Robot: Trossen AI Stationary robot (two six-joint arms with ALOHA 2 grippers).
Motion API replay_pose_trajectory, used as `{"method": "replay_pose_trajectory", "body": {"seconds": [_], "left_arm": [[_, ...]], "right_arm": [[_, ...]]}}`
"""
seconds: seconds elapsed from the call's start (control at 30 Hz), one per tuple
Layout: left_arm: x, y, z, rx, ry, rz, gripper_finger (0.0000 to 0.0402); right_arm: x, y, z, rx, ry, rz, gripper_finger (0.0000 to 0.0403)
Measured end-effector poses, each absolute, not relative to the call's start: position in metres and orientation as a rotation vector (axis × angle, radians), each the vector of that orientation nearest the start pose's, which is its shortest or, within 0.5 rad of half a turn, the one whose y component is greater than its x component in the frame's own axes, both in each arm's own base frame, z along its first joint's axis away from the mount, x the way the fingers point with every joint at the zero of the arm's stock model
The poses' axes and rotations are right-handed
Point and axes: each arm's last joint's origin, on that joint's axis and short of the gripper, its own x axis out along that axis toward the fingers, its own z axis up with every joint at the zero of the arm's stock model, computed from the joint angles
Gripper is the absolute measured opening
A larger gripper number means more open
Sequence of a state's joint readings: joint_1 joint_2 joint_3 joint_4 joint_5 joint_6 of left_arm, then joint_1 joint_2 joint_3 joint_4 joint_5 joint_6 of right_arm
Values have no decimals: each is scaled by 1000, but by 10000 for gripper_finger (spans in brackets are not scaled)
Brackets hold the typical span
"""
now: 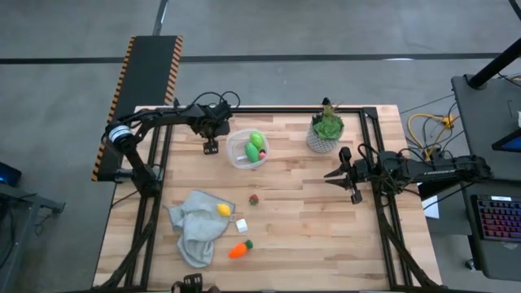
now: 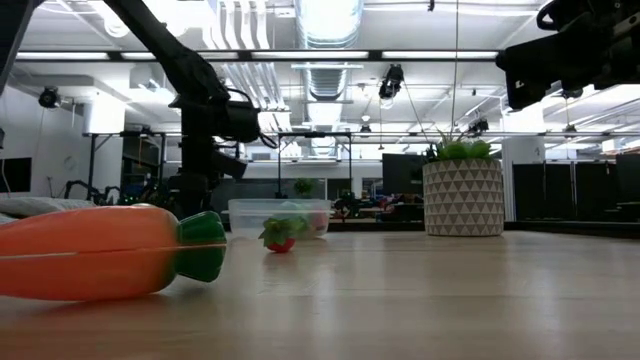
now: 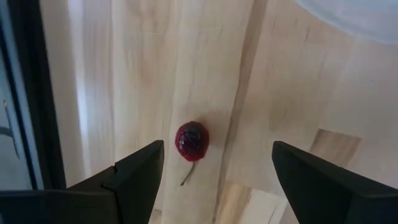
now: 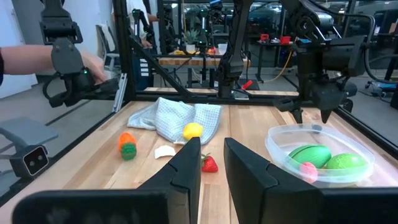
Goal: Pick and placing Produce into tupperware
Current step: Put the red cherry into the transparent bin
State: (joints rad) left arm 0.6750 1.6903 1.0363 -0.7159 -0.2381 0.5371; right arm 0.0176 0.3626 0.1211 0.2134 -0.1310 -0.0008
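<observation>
The clear tupperware stands at the far middle of the table and holds two green pieces and a pink one. My left gripper hangs open just left of it, pointing down. A small dark red fruit with a stem lies on the wood between and below its fingers, untouched. A red strawberry, a yellow lemon on a grey cloth and an orange carrot lie nearer. My right gripper waits at the right, its fingers almost together, holding nothing.
A potted plant in a white patterned pot stands at the far right of the table. A small white cube lies beside the cloth. Black frame rails run along the table's edges. A person's hand shows beyond the table.
</observation>
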Motion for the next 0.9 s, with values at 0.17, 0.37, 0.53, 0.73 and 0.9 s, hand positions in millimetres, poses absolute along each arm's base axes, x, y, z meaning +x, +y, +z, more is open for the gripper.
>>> {"method": "replay_pose_trajectory", "body": {"seconds": [0.17, 0.37, 0.53, 0.73, 0.9], "left_arm": [[234, 197, 161, 110, 1534, 356, 283], [233, 202, 153, 70, 1557, 348, 282], [231, 204, 155, 55, 1545, 349, 282], [226, 203, 161, 61, 1556, 350, 282], [225, 205, 159, 58, 1557, 352, 282]], "right_arm": [[122, 6, 194, 1, 28, 150, 63], [122, 6, 194, 1, 30, 151, 63], [122, 6, 193, 1, 35, 151, 63], [122, 6, 192, 2, 53, 150, 63], [122, 6, 192, 2, 52, 150, 63]]}}
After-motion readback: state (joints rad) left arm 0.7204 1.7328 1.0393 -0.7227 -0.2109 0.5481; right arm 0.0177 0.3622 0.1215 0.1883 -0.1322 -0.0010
